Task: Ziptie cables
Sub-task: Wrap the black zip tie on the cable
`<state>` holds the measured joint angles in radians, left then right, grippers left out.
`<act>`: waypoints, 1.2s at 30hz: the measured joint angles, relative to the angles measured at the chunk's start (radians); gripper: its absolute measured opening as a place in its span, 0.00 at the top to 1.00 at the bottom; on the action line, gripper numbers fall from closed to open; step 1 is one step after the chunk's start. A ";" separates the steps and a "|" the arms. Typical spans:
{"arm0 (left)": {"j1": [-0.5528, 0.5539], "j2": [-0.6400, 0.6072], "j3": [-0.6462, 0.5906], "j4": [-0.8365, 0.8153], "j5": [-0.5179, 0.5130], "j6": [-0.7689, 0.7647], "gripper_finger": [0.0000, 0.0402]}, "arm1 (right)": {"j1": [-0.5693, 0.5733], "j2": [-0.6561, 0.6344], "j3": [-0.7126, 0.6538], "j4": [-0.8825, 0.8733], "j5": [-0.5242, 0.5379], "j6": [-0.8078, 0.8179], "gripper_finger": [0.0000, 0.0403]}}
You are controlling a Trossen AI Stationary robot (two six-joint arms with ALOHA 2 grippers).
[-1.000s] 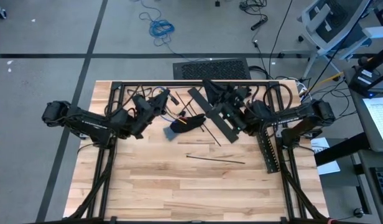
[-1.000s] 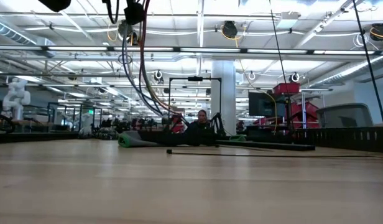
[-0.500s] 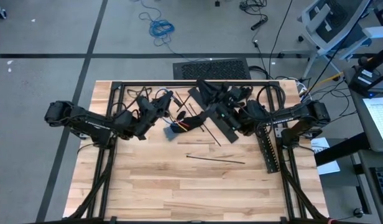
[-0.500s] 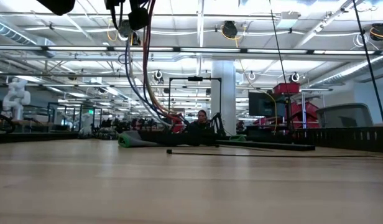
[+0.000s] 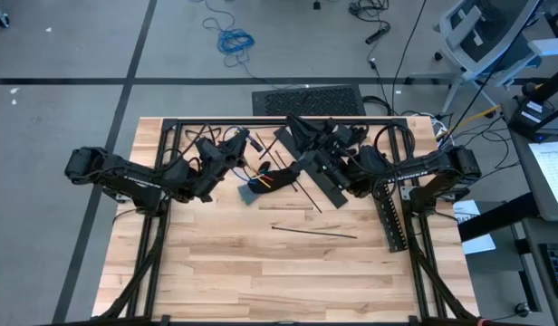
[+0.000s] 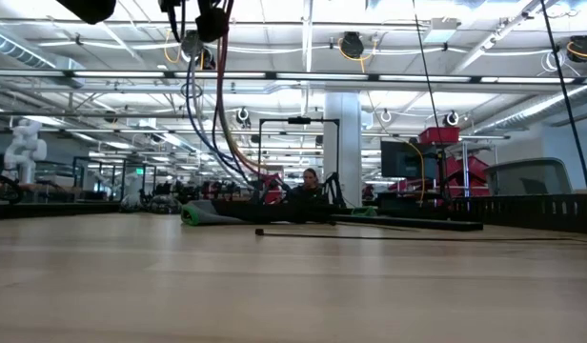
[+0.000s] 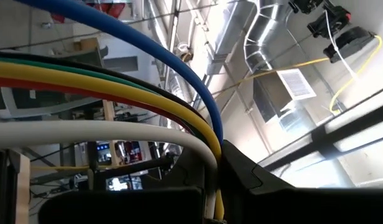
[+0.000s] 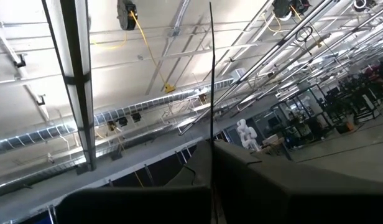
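The cables [image 7: 117, 87], a bundle of blue, green, yellow, red and white wires, run into my left gripper [image 7: 216, 165], which is shut on them. Seen from the low view, the cables [image 6: 217, 114] hang from high up down to the table. From above, their lower end [image 5: 268, 177] lies on the wood at the far middle, right of my left gripper [image 5: 243, 142]. My right gripper [image 8: 211, 149] is raised over the far middle [image 5: 297, 127] and shut on a thin black stick [image 8: 211, 74]. My left gripper pinches the cables' upper end [image 7: 211, 146] between its two fingers, all the wires side by side. The fingers slant upward. The bundle hangs below in a slack curve, its lower end on the table. My right gripper pinches the thin black stick near its lower end [image 8: 211, 140] between its two fingers. The fingers slant upward and lie along the stick. It stands up straight out of the fingers, clear of the table.
Two loose black sticks [image 5: 313, 233] [image 5: 302, 192] lie on the wood at mid table. A black slotted strip [image 5: 390, 217] lies by the right edge, another black strip [image 5: 322, 177] under my right arm. A dark blue piece [image 5: 250, 191] lies by the cables' end.
My right gripper has edged a little toward the table's left with the black stick, still shut on it. My left gripper has stayed in place with the cables.
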<state>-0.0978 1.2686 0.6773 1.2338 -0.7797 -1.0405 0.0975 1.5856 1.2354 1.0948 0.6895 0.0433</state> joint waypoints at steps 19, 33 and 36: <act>-0.003 0.000 0.000 -0.022 0.020 0.000 0.94 | -0.021 -0.002 0.000 0.016 -0.007 0.050 1.00; -0.018 0.077 0.083 -0.081 0.050 0.000 0.94 | -0.035 -0.002 0.000 0.002 -0.006 0.074 1.00; -0.018 0.126 0.128 -0.103 0.081 0.000 0.94 | -0.035 -0.002 0.000 -0.001 -0.007 0.083 1.00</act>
<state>-0.1155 1.3942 0.8056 1.1308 -0.6982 -1.0402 0.0624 1.5841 1.2350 1.0943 0.6827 0.1263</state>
